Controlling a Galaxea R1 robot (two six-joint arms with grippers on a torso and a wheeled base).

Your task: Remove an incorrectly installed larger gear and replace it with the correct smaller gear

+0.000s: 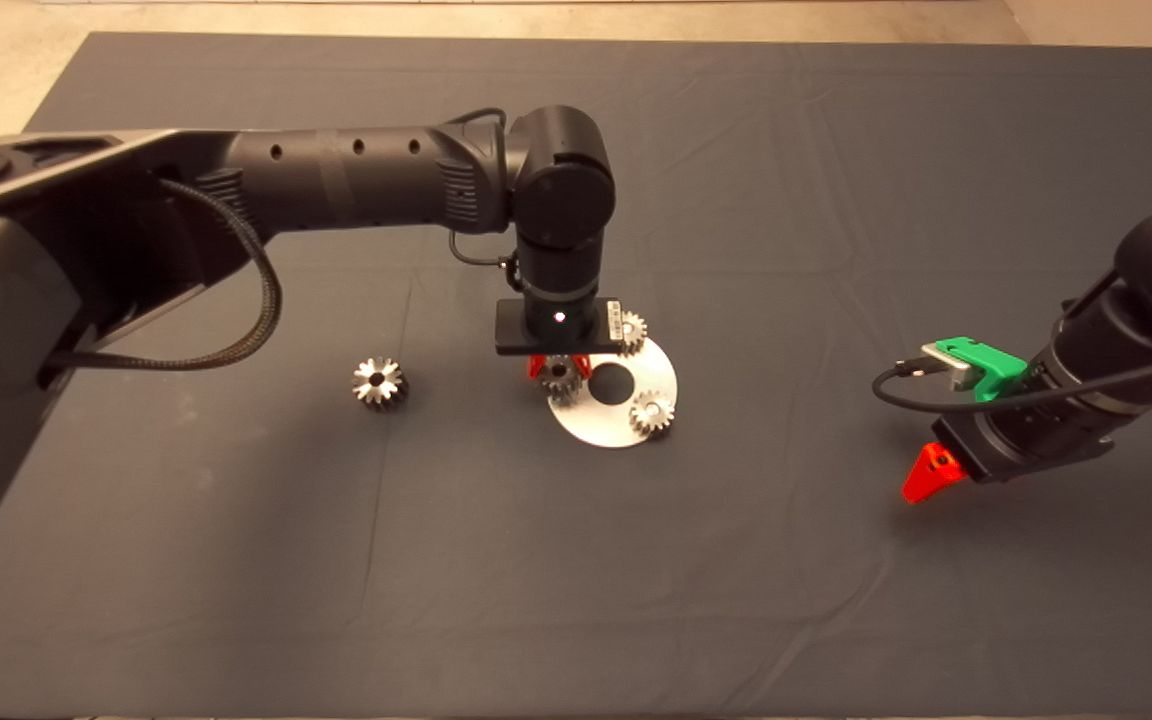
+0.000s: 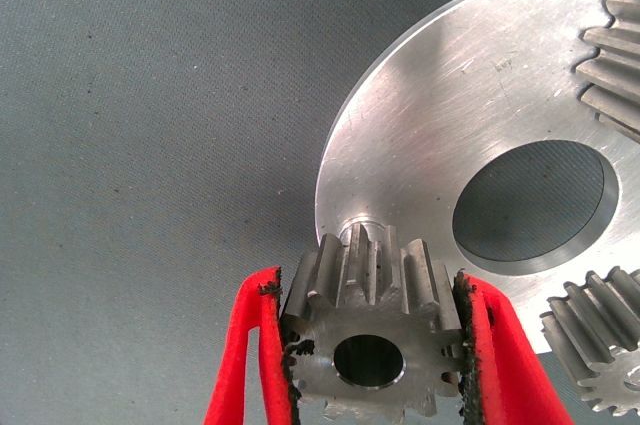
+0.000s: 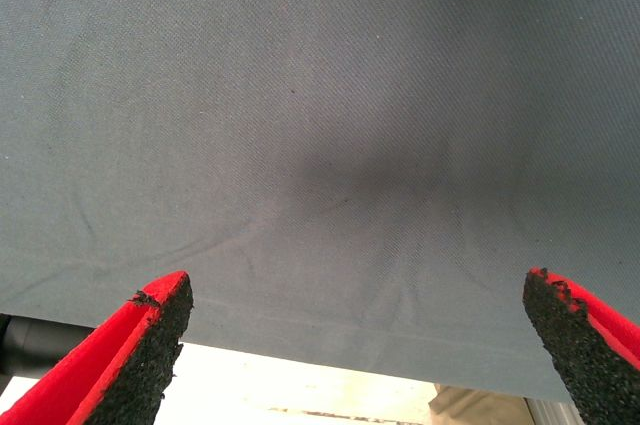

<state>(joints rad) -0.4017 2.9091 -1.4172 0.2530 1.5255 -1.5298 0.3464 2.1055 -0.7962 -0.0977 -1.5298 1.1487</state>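
Left pincer (image 2: pixel 372 345) clamped on the small gear (image 2: pixel 372 330), pads (image 2: pixel 467 330) pressed to its teeth on both sides, bore facing the wrist camera. Held over the rim of the round plate (image 2: pixel 440 135), at the plate's side toward the worktop's left edge, right by a short peg (image 2: pixel 357 237) at the plate's rim; touching the peg or not, cannot tell. Near the middle of the worktop (image 1: pixel 836 150), that plate (image 1: pixel 606 425) with its dark centre hole, and two more small gears on it: one (image 1: pixel 628 328) at the far rim, one (image 1: pixel 652 411) at the near right. Big gear (image 1: pixel 379 383) alone on the mat, well left of the plate. Right pincer (image 3: pixel 355 345) spread wide, holding nothing, parked low over bare mat near the worktop's right edge (image 1: pixel 946 470).
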